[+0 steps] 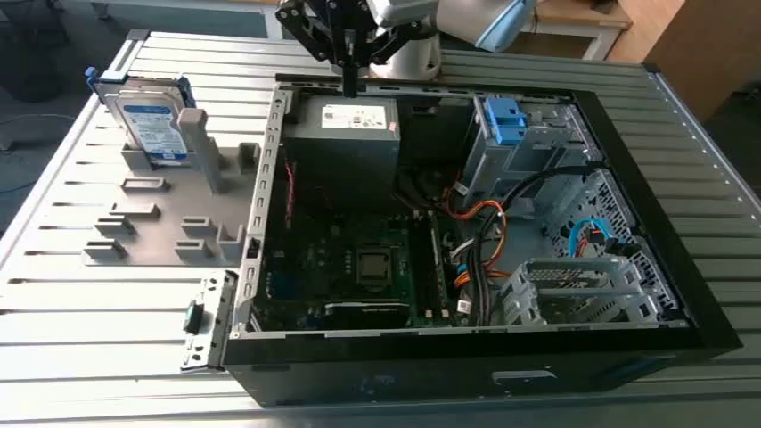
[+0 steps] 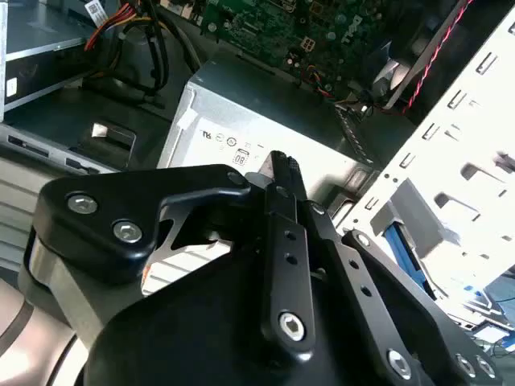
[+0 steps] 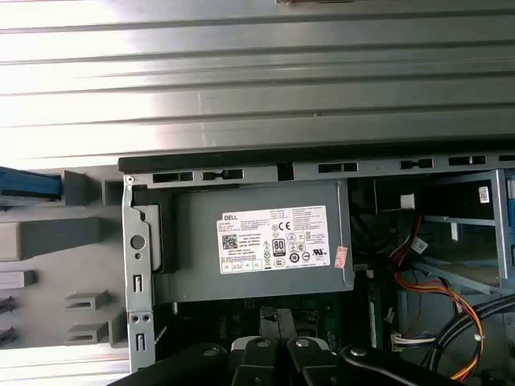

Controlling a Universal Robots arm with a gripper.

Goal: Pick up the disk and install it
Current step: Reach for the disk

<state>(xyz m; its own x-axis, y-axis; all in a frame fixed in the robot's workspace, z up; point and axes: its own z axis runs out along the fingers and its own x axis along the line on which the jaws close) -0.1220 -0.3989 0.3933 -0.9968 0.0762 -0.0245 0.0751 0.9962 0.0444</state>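
In the exterior view the disk [image 1: 155, 125] stands upright in a grey rack [image 1: 167, 223] at the exterior view's left, well apart from the gripper [image 1: 352, 86] hanging over the power supply [image 1: 351, 134]; in the second wrist view the fingers [image 2: 282, 201] meet, gripping nothing; the first wrist view agrees.

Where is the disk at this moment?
In the exterior view, the disk stands upright in the grey holder, to the exterior view's left of the open computer case; the gripper hangs apart from it, near the power supply.
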